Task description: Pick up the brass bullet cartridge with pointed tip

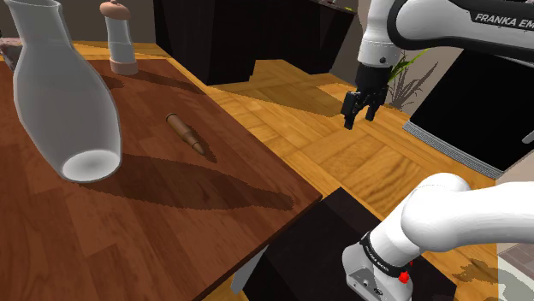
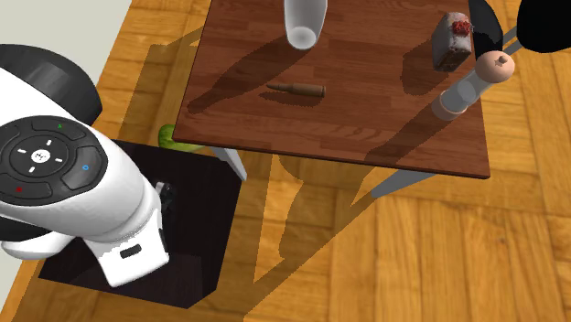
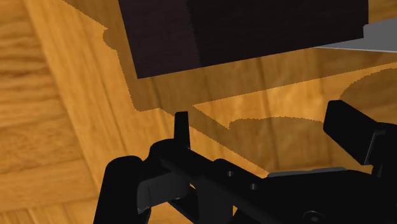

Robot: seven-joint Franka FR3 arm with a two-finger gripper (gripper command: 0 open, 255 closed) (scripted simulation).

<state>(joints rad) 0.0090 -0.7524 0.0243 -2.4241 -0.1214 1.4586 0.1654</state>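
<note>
The brass-brown cartridge [image 1: 188, 134] lies on its side on the dark wooden table [image 1: 128, 231], pointed tip toward the table's near edge. In the second exterior view the cartridge [image 2: 297, 90] lies near the middle of the table [image 2: 384, 137]. My gripper [image 1: 359, 111] hangs in the air over the wooden floor, well to the shoulder view's right of the table and apart from the cartridge. Its fingers stand apart with nothing between them. In the wrist view the gripper [image 3: 261, 121] looks down at floorboards and my dark stand.
A tall clear carafe [image 1: 68, 94] stands on the table close to the cartridge, and a pepper mill [image 1: 120, 38] stands at the far edge. A grey block [image 2: 450, 41] lies near the mill [image 2: 476, 82]. A dark cabinet [image 1: 248, 34] stands beyond the table. The stand [image 1: 325, 248] is below.
</note>
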